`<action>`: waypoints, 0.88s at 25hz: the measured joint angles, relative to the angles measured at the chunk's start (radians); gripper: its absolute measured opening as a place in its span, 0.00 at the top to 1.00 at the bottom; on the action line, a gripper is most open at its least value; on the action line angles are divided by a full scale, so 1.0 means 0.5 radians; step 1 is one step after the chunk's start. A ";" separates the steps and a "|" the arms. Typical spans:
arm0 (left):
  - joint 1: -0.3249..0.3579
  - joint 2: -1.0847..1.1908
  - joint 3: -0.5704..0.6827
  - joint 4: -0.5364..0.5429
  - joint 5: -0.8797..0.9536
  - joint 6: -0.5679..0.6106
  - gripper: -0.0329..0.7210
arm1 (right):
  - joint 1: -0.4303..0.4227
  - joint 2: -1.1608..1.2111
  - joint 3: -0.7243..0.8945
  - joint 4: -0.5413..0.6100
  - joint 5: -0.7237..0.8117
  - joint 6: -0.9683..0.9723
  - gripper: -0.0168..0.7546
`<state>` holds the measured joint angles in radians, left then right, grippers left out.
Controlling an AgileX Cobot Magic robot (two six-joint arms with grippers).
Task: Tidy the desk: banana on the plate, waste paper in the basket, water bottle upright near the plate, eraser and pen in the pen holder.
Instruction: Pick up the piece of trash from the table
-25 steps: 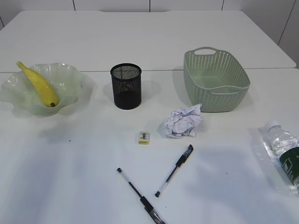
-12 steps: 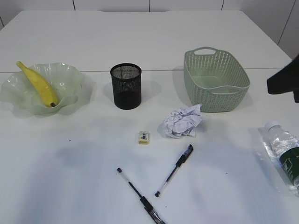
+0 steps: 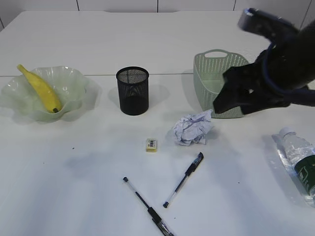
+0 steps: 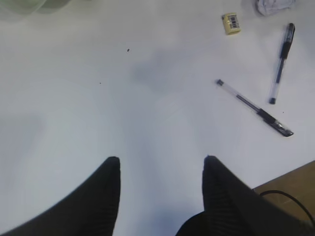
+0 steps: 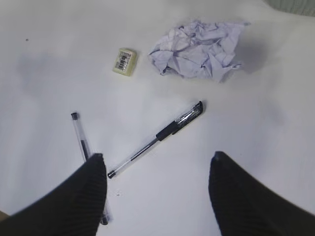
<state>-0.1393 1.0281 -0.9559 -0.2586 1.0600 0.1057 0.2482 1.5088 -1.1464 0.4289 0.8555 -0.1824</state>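
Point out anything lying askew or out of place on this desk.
The water bottle lies on its side at the right edge. The crumpled paper sits outside the basket. The eraser and two pens lie loose, not in the pen holder.

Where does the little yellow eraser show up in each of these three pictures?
Exterior view: eraser near the middle, left of the paper ball.
Left wrist view: eraser at the top right, paper ball at the top edge.
Right wrist view: eraser upper left, left of the paper ball.
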 joint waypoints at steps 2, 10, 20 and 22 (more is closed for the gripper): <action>0.000 0.000 0.000 -0.034 0.000 -0.005 0.45 | 0.028 0.176 -0.078 -0.019 -0.004 0.018 0.35; 0.000 0.000 0.000 -0.061 0.000 -0.005 0.45 | 0.052 0.732 -0.460 -0.040 -0.011 0.032 0.25; 0.000 0.000 0.000 -0.065 0.000 -0.005 0.45 | 0.052 0.954 -0.546 -0.164 -0.056 0.107 0.16; 0.000 0.000 0.000 -0.065 0.000 -0.005 0.45 | 0.052 0.973 -0.548 -0.164 -0.106 0.130 0.16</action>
<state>-0.1393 1.0281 -0.9559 -0.2909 1.0600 0.1032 0.2743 1.9952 -1.4204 0.3467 0.8025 -0.1174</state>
